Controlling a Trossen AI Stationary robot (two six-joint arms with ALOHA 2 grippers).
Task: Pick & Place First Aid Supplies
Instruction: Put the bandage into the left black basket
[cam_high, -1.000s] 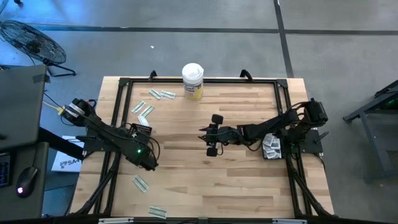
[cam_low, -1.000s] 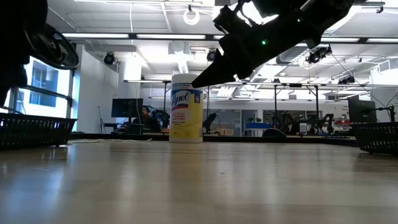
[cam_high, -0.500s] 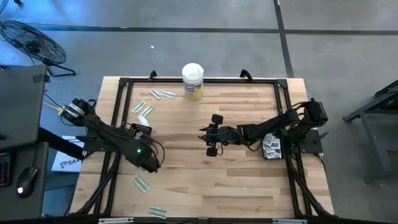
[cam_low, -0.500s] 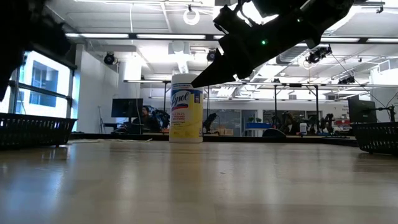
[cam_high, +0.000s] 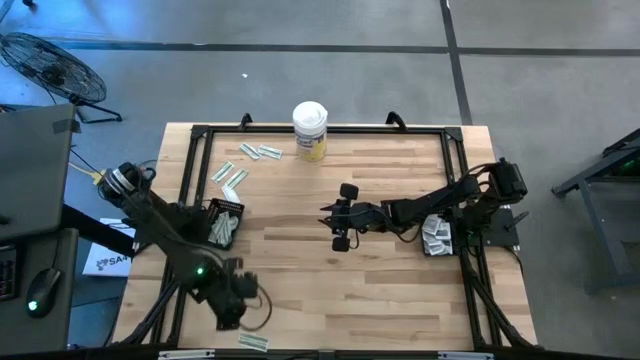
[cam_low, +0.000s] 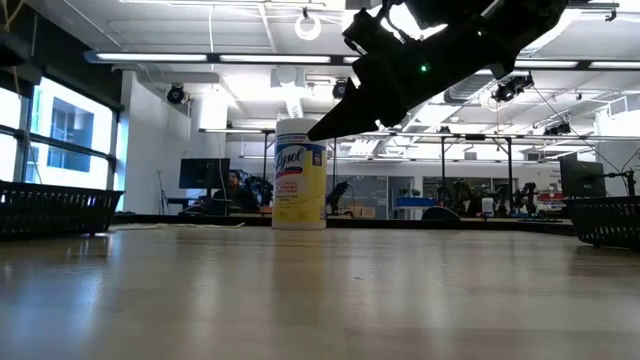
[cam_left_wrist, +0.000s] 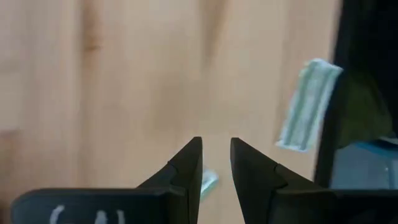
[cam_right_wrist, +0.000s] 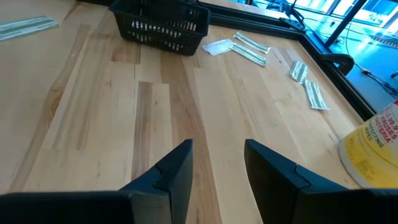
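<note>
A pale wooden slatted table (cam_high: 380, 290) holds thin green-white paper strips (cam_high: 232, 181) at upper left. The left gripper (cam_high: 232, 312), lower left, has slightly parted, empty fingers. The right gripper (cam_high: 336, 225), centre, is open, empty. Black mesh baskets (cam_high: 222, 222) flank the table.

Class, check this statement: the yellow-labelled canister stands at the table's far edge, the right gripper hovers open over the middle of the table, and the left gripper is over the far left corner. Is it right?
One part is wrong. In the high view the left gripper is over the near left part of the table, not the far left corner. The canister does stand at the far edge, and the right gripper does hover open over the middle.
</note>
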